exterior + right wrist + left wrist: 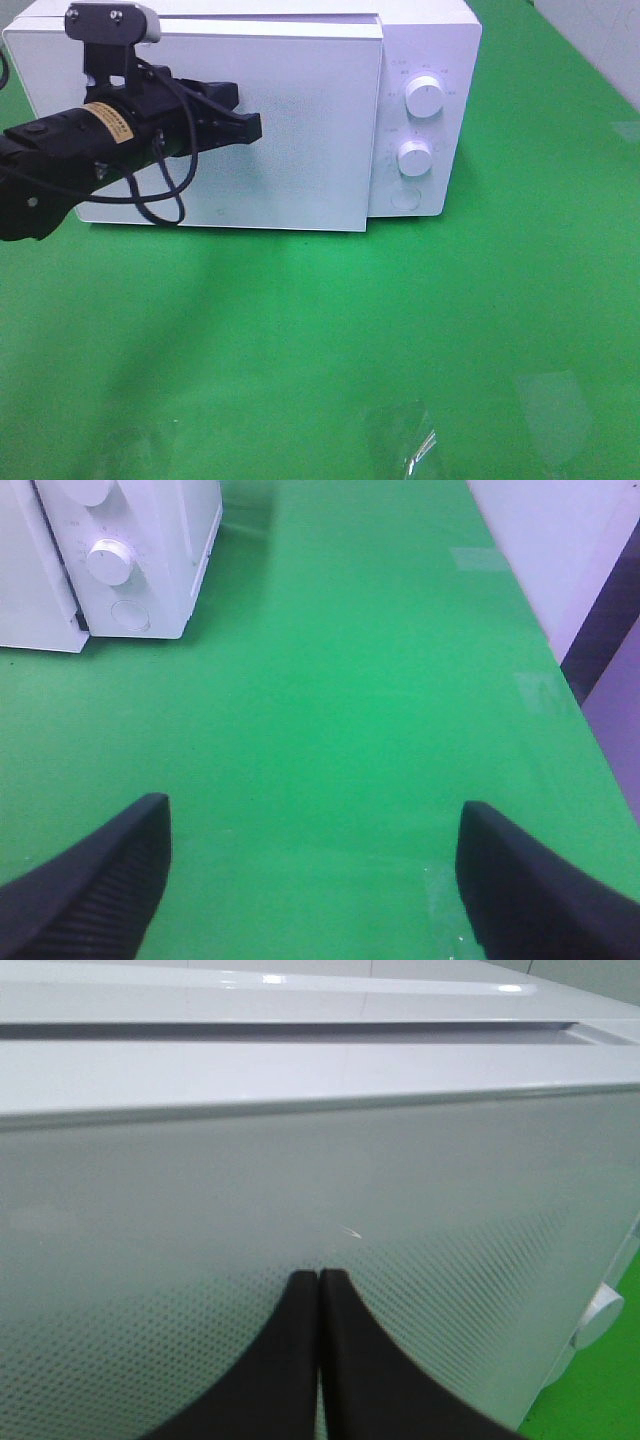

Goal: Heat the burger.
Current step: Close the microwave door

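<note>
Now: left claw [318,1278] clenched, tips at microwave door [300,120]. Right claw [312,810] spread wide, empty, above green surface [350,680]. Burger out of sight; whereabouts impossible to tell.

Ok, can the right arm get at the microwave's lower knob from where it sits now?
Probably yes. The right gripper is open, and only bare green table lies between it and the lower knob; the left gripper is over at the door.
</note>
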{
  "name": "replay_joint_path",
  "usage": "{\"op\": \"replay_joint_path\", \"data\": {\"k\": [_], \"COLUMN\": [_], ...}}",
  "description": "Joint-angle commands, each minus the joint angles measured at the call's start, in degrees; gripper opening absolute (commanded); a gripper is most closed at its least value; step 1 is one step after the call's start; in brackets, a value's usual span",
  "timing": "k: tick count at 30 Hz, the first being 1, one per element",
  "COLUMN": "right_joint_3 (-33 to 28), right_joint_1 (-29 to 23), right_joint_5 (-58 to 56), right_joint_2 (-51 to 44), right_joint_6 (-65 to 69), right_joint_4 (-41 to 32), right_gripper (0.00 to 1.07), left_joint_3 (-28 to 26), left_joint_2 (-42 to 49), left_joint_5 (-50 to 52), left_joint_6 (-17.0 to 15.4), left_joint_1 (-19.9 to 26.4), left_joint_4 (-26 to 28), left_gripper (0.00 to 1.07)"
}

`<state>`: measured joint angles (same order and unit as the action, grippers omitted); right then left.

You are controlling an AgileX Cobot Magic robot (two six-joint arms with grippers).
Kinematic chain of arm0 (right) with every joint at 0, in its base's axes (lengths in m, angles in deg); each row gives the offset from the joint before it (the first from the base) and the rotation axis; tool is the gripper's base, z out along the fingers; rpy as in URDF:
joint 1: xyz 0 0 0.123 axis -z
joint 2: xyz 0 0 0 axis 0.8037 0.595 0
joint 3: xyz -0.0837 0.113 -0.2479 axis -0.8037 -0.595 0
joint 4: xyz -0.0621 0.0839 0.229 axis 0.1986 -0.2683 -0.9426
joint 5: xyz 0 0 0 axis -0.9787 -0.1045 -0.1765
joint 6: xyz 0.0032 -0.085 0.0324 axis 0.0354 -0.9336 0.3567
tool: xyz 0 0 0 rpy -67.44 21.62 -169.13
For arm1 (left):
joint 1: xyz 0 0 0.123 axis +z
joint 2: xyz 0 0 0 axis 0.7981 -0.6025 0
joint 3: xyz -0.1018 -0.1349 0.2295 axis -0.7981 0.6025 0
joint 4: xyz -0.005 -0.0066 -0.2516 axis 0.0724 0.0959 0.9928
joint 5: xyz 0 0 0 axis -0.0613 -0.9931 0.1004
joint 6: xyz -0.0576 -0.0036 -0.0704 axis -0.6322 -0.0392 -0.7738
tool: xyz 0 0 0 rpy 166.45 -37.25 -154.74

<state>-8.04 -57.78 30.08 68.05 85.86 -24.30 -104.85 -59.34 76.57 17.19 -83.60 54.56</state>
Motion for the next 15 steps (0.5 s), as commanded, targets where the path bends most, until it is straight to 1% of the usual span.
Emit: {"op": "replay_joint_path", "data": {"k": [1,2,3,4,6,9,10,11,12,13,15], "right_joint_3": [-0.11,-0.11,-0.11,-0.11,-0.11,-0.11,-0.11,-0.11,-0.11,-0.11,-0.11], "right_joint_1": [0.29,0.29,0.29,0.29,0.29,0.29,0.29,0.29,0.29,0.29,0.29], "right_joint_5": [0.4,0.4,0.4,0.4,0.4,0.4,0.4,0.4,0.4,0.4,0.4], "right_joint_2": [-1.55,-1.55,-1.55,-1.55,-1.55,-1.55,-1.55,-1.55,-1.55,-1.55,-1.55], "right_joint_6": [0.46,0.46,0.46,0.46,0.46,0.46,0.46,0.46,0.46,0.46,0.46], "right_joint_4": [-0.11,-0.11,-0.11,-0.11,-0.11,-0.11,-0.11,-0.11,-0.11,-0.11,-0.11], "right_gripper": [0.76,0.76,0.76,0.76,0.76,0.76,0.76,0.76,0.76,0.76,0.76], "left_joint_3": [-5.04,-5.04,-7.16,-7.16,-11.12,-11.86,-13.75,-13.75,-15.41,-15.41,-17.7], "left_joint_2": [-2.64,-2.64,-3.78,-3.78,-6.07,-6.42,-7.51,-7.51,-8.19,-8.19,-9.4], "left_joint_5": [-2.64,-2.64,-3.67,-3.67,-4.76,-4.87,-5.79,-5.79,-7.16,-7.16,-7.68], "left_joint_6": [1.78,1.78,1.89,1.89,1.83,1.89,1.83,1.83,1.89,1.89,4.07], "left_joint_1": [-1.78,-1.78,-2.29,-2.29,-2.86,-2.81,-2.81,-2.81,-2.81,-2.81,-2.81], "left_joint_4": [2.52,2.52,2.69,2.69,3.21,3.55,4.07,4.07,4.64,4.64,6.42], "left_gripper": [0.0,0.0,0.0,0.0,0.0,0.0,0.0,0.0,0.0,0.0,0.0]}}
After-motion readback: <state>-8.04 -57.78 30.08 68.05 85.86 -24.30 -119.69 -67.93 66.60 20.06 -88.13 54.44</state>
